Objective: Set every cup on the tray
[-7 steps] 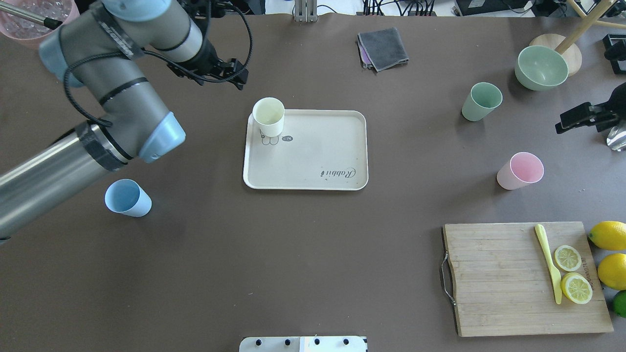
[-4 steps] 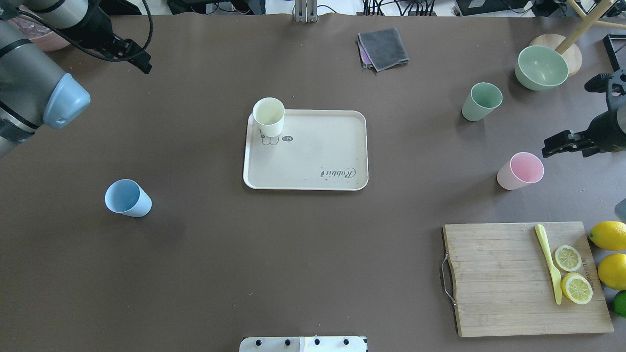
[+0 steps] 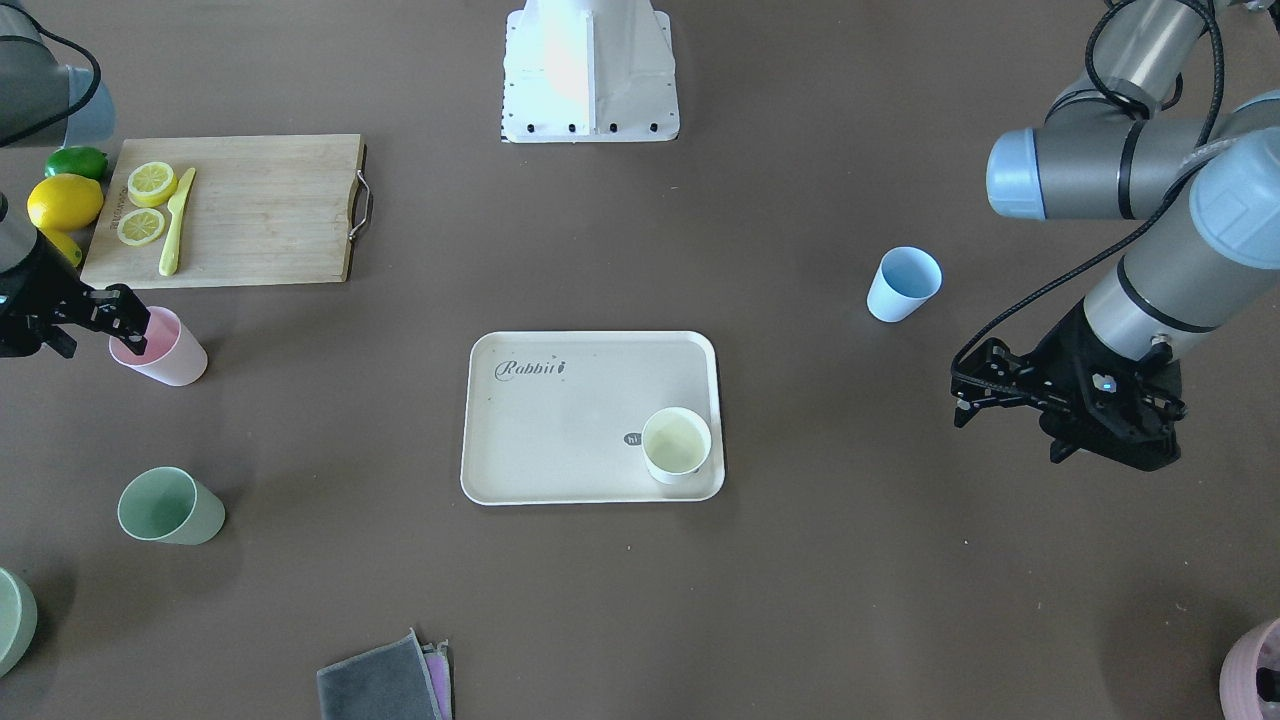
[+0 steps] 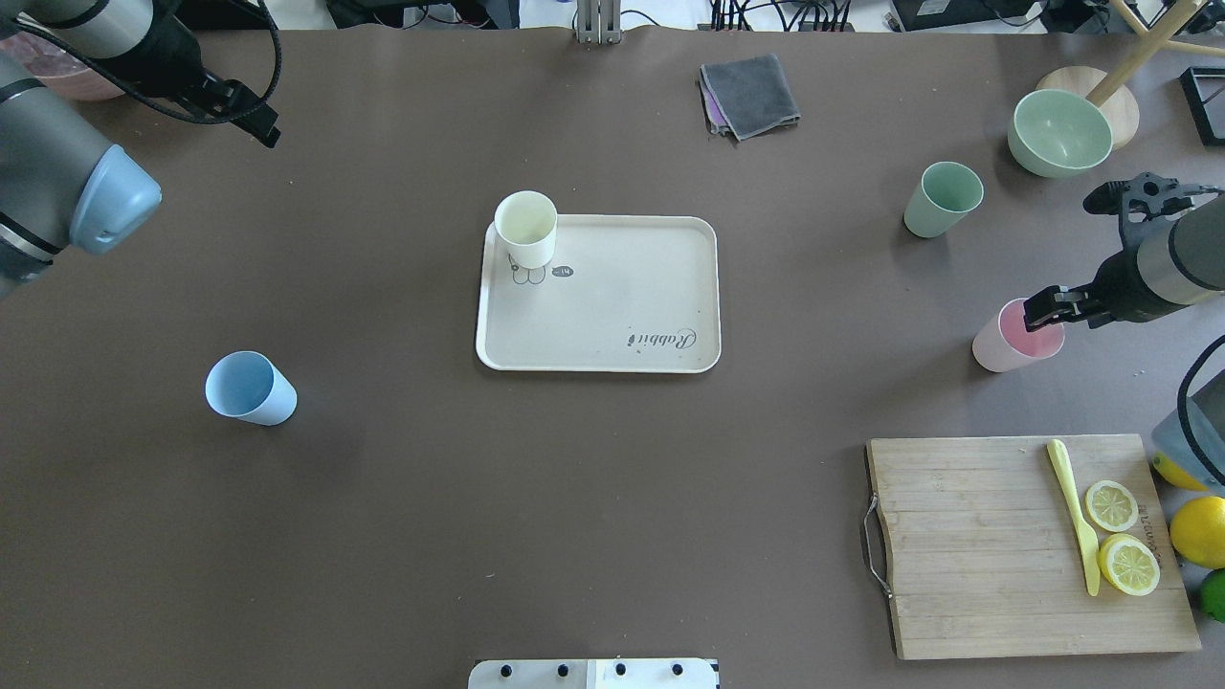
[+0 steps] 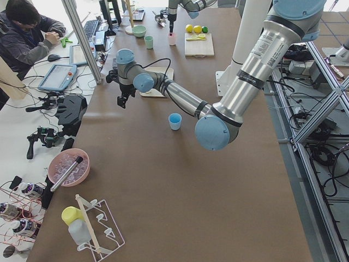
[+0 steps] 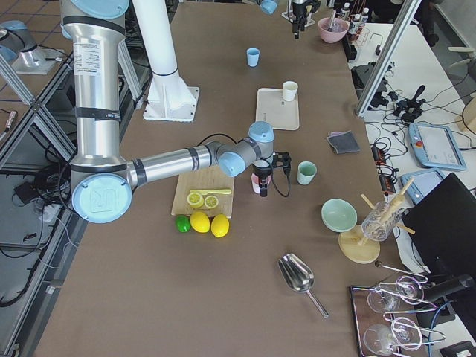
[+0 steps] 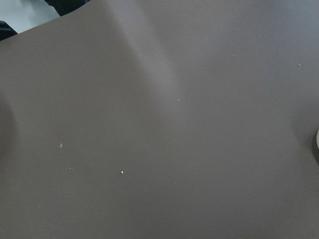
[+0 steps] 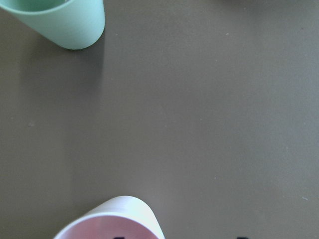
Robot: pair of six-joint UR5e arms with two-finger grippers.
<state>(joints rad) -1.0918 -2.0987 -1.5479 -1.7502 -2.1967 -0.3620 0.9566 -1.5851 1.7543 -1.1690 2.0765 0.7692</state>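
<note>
The right gripper is hovering, jaws spread, at the rim of the pink cup; the left gripper is hanging with jaws parted, well apart from the tray.

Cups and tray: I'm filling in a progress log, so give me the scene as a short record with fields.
on tray: pale yellow tapered cup, upright at a corner of the flat beige "Rabbit" tray
off tray: light blue tapered cup; sage green tapered cup; pink tapered cup
right gripper: open, at the pink tapered cup's rim
left gripper: open, empty, away from the cups
progress: one of four cups placed
</note>
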